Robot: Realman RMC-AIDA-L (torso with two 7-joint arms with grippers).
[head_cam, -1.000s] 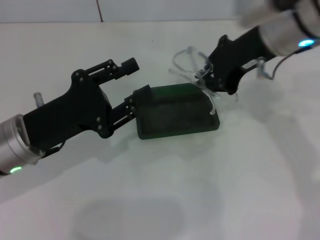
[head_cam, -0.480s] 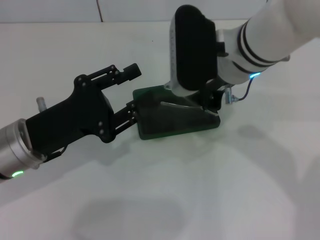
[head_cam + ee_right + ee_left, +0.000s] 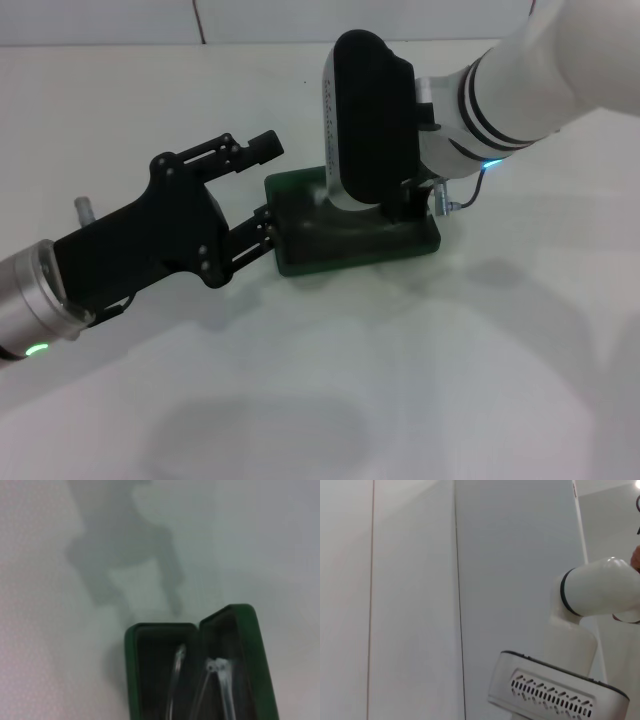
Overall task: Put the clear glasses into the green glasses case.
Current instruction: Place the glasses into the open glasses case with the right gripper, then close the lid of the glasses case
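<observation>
In the head view, the green glasses case (image 3: 350,230) lies open on the white worktop (image 3: 420,380), a little above the middle of the frame. Part of its inside is hidden by the right arm (image 3: 520,80), which reaches in from the upper right, its black-and-white wrist housing hanging directly over the case. The right claw is somewhere under that housing, and whether it is wide or narrow cannot be told. The clear glasses cannot be made out from here. The left claw (image 3: 268,185) comes in from the lower left on a black arm. Its fingers are partly open: one finger (image 3: 262,146) points past the upper left corner of the case and the other (image 3: 262,228) touches or nearly touches the case's left edge. It holds nothing.

The left wrist view shows only a pale panelled wall (image 3: 420,580) filling most of the frame, with part of the white right arm in the lower right; neither the case nor the glasses appear.

In the right wrist view, the case sits at the bottom centre, open, both green-rimmed halves showing dark lining. The clear glasses (image 3: 215,680) lie inside it: thin transparent arms run along the lining, one in the left half, the others near the hinge line and in the right half. A soft grey shadow falls on the worktop in the upper left of the frame.
</observation>
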